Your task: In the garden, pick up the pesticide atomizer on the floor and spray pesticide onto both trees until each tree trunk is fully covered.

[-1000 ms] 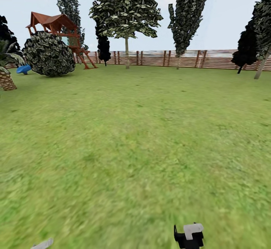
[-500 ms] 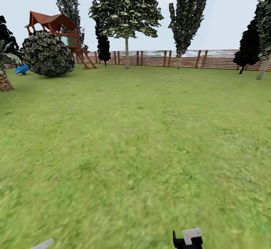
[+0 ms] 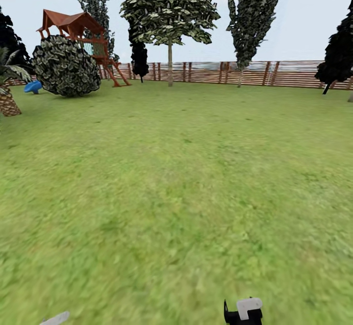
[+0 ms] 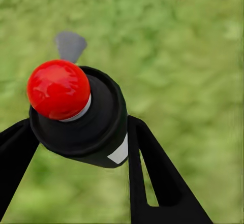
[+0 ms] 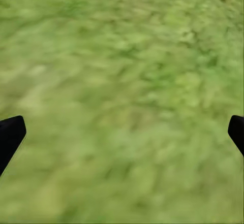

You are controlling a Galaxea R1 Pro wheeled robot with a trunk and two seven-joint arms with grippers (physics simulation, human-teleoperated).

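The left gripper (image 4: 76, 148) had its jaws clenched on the pesticide atomizer (image 4: 76, 112); the right gripper (image 5: 122, 132) hung released over grass (image 3: 176, 192). Open lawn lay before a thin-trunked tree (image 3: 169, 62), round bush (image 3: 65, 66), playhouse (image 3: 78, 28) and fence (image 3: 274, 73).

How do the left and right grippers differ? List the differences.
The left gripper clamps a black sprayer with a red knob; the right gripper holds nothing. The left fingers sit close against the sprayer; the right fingers are spread wide. Both have black fingers and hang over grass.
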